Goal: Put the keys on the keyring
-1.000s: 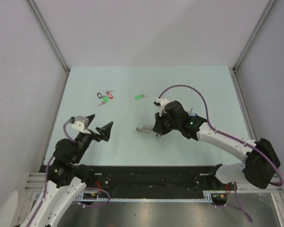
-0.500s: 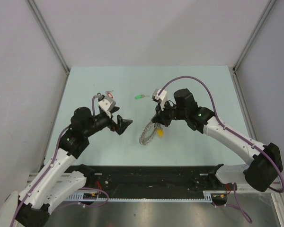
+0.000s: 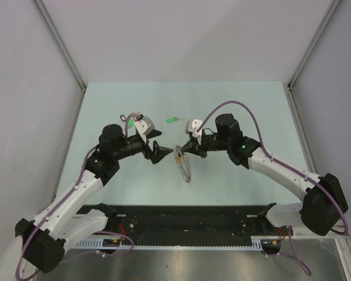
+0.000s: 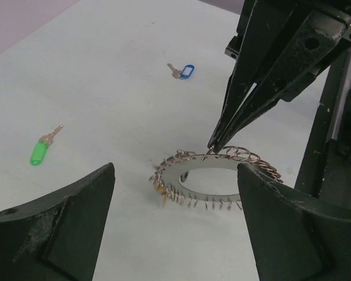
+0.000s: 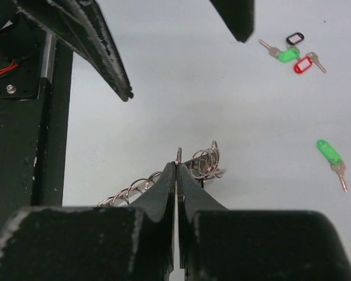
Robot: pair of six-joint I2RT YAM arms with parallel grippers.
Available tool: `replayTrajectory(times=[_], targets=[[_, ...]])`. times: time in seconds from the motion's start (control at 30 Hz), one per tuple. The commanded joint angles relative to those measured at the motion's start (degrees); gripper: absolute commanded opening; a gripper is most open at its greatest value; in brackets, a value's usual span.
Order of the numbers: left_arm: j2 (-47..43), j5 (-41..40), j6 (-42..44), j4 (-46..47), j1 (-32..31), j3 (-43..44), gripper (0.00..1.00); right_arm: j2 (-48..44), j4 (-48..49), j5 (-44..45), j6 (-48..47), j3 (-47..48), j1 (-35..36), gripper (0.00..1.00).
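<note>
Left wrist view: keyring (image 4: 213, 178) hung just ahead of the spread left end effector (image 3: 157, 150).
Right end effector (image 5: 176, 170): pinched the keyring's rim.
Progress: green-tagged key (image 4: 41, 151) and blue-tagged key (image 4: 184, 71) lay beyond both end effectors, neither threaded yet.

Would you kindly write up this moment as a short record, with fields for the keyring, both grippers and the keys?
keyring: pinched at its edge; neither the green nor the blue key is on it
right gripper: shut on the keyring
left gripper: open, holding nothing, facing the keyring
green-tagged key: lying on the table, apart from the keyring
blue-tagged key: lying on the table, apart from the keyring
bunch of three keys: on the table, away from both grippers
</note>
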Motion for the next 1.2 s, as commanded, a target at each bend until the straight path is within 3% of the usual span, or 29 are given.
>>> replayTrajectory(times=[0.0,0.27,0.47,0.67,0.8,1.17], targets=[[1.89,7.65,3.89,6.83,-0.24,1.16,0.91,-3.3,16.77,-7.39,-2.05,-3.84,-0.44,0.0],[1.89,13.01,11.09,9.56,0.02,0.81,0.9,-6.91,31.87,-11.44,2.16,-11.05,-2.9,0.0],[1.36,20.04,10.06,13.68,2.74,-1.82,0.85,-7.44,40.57,-19.44,7.87,-13.42,-6.77,0.0],[2.59,25.06,7.59,18.26,2.74,-3.76,0.67,-6.65,50.86,-19.97,14.9,-16.59,-5.72,0.0],[3.73,24.0,7.67,18.88,2.57,-4.29,0.56,-6.47,51.06,-19.62,14.82,-16.86,-4.66,0.0],[5.49,24.97,7.68,17.81,-0.86,-4.03,0.4,-6.38,49.65,-18.39,13.77,-16.86,-3.78,0.0]])
